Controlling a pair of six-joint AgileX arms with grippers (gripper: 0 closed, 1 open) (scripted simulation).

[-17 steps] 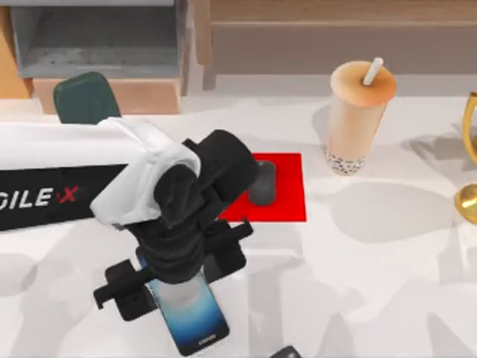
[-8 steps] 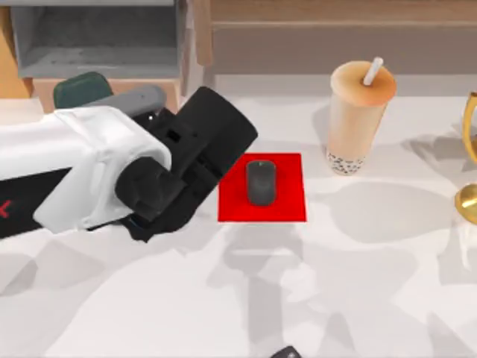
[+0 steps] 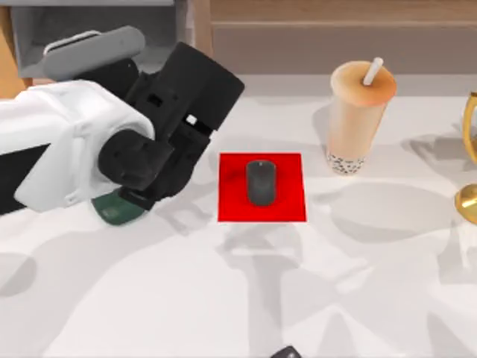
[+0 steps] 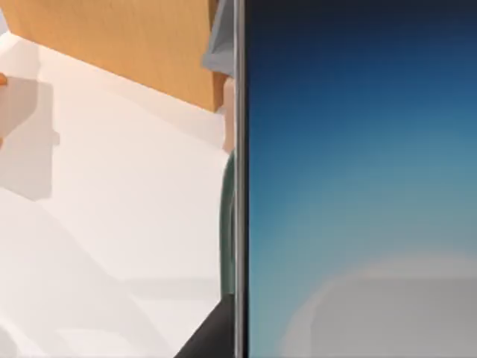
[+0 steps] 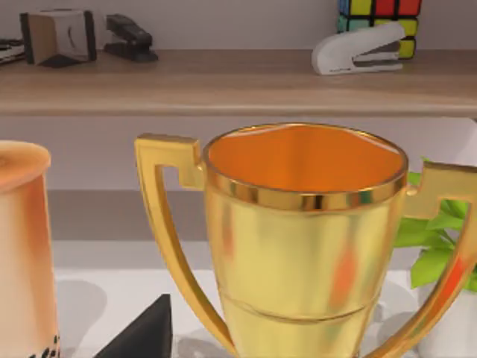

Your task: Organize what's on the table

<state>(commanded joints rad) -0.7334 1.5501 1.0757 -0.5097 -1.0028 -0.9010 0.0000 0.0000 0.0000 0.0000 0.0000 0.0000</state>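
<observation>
My left gripper point(image 3: 123, 71) is raised at the back left of the white table point(image 3: 373, 283), in front of the grey shelf opening, shut on a phone point(image 3: 93, 46). The phone's blue screen point(image 4: 358, 186) stands very close in the left wrist view. A dark mouse point(image 3: 261, 183) lies on a red mat point(image 3: 287, 205) at the table's middle. A dark green rounded object point(image 3: 115, 210) peeks out from under my left arm. A tip of my right gripper point(image 3: 287, 352) shows at the front edge.
A bubble tea cup point(image 3: 358, 119) stands right of the mat, and a gold trophy point(image 5: 298, 246) at the far right. The wooden and grey shelf unit point(image 3: 97, 37) runs along the back, carrying a white stapler point(image 5: 358, 48), a black stapler and a colour cube.
My left arm has lifted the phone off the table's front left and carried it back toward the shelf opening. The mouse, cup and trophy have not moved.
</observation>
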